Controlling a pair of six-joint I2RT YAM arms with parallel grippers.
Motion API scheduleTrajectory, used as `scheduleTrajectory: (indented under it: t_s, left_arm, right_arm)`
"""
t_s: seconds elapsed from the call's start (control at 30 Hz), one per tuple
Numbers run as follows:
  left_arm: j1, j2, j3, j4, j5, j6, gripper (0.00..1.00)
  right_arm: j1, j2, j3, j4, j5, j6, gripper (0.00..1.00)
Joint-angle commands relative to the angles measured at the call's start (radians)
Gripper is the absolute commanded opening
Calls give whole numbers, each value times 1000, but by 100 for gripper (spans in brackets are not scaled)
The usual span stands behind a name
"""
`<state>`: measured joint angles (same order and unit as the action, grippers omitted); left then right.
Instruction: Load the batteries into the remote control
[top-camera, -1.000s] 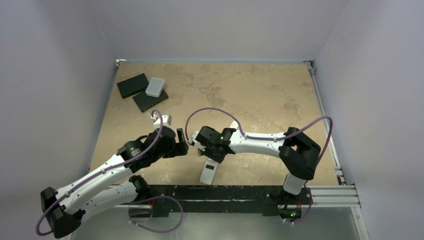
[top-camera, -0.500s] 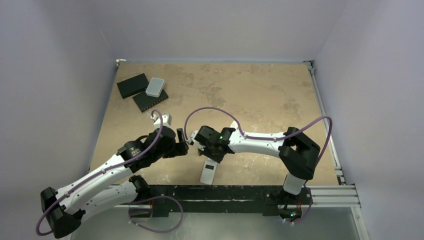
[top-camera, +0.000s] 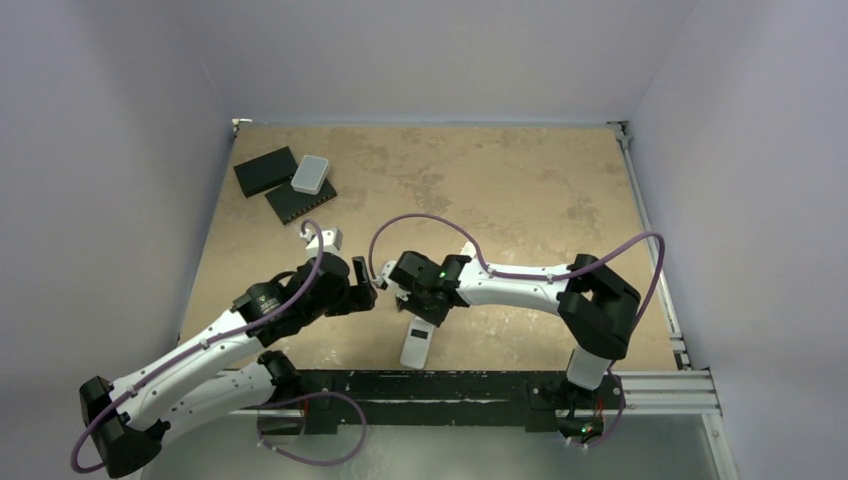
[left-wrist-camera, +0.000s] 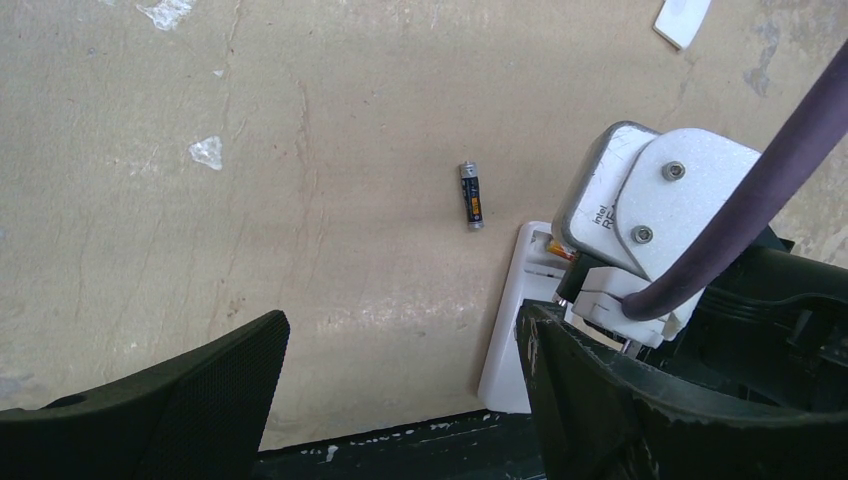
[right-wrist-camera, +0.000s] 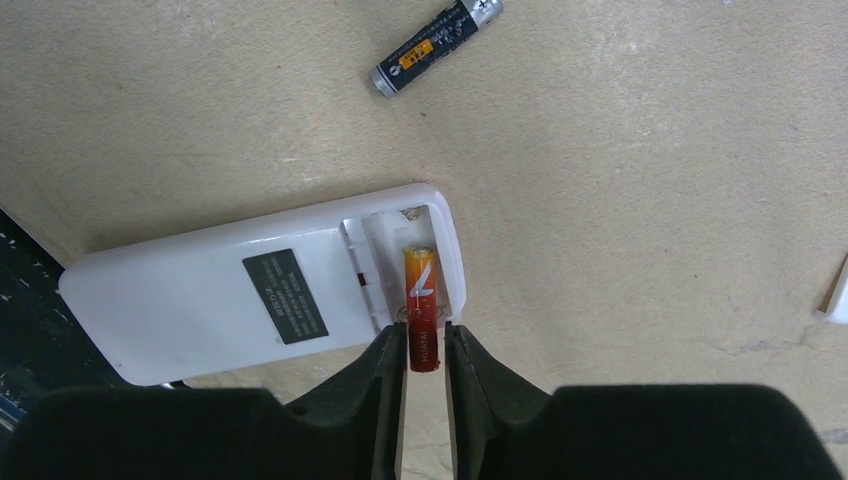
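- Over the last second the right gripper (right-wrist-camera: 423, 345) has stayed in place above the remote (right-wrist-camera: 200, 300).
- Its fingers flank the orange battery (right-wrist-camera: 421, 300), which lies partly in the open compartment; I cannot tell whether they clamp it.
- The black battery (right-wrist-camera: 435, 45) lies on the table beyond the remote.
- The left gripper (left-wrist-camera: 400, 330) hangs wide apart, empty.
- Judgement: first battery is nearly seated.

top view looks down from behind; both close wrist views share the remote control (right-wrist-camera: 200, 300).

Tan mottled tabletop (top-camera: 520, 180) with white chips, pale lavender walls (top-camera: 420, 50) on three sides, black rail (top-camera: 450, 384) along near edge, even light.
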<state>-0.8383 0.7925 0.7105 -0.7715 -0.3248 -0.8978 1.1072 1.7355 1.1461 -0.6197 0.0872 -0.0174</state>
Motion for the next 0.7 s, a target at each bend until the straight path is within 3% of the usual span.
scheduleTrajectory:
  t_s: [0.0, 0.33, 0.67]
  left_arm:
    - [2, -15, 20, 18, 0, -1, 84]
    - [1, -16, 11, 23, 7, -3, 84]
    - [1, -17, -24, 68, 55, -6, 85]
  right_arm:
    - [3, -8, 43, 9, 3, 10, 28]
    - [3, -64, 65, 14, -3, 71, 34]
    - [3, -164, 35, -31, 98, 219, 42]
